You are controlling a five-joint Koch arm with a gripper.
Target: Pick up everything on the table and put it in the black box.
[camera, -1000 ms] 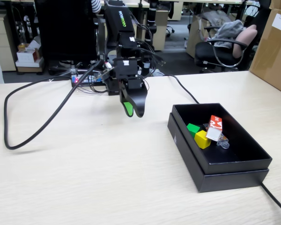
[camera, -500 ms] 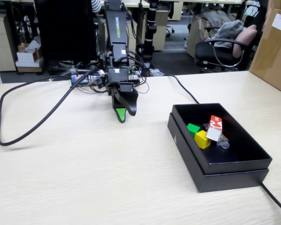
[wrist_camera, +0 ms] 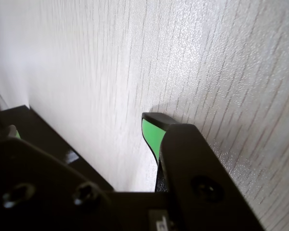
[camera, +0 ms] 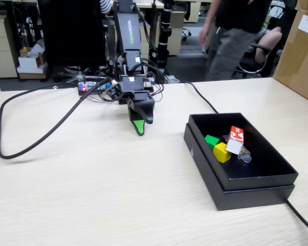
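Observation:
The black box (camera: 254, 196) stands on the right of the pale wood-grain table (camera: 92, 195) in the fixed view. Inside it lie the green cube (camera: 211, 140), the yellow cube (camera: 222, 152) and the red-orange carton (camera: 235, 139), which leans on the cubes. A small packet with a clear end (camera: 245, 156) lies beside them. My gripper (camera: 140, 125) points down just above the bare table, left of the box and apart from it. In the wrist view the gripper (wrist_camera: 82, 132) is open and empty, its green-padded fingertips (wrist_camera: 151, 134) wide apart over bare table.
A thick black cable (camera: 36, 138) loops across the left of the table. Another cable (camera: 304, 219) runs off past the box's front right corner. A brown cardboard carton (camera: 300, 51) stands at the back right. A small circuit board (camera: 90, 86) and wires sit by the arm's base.

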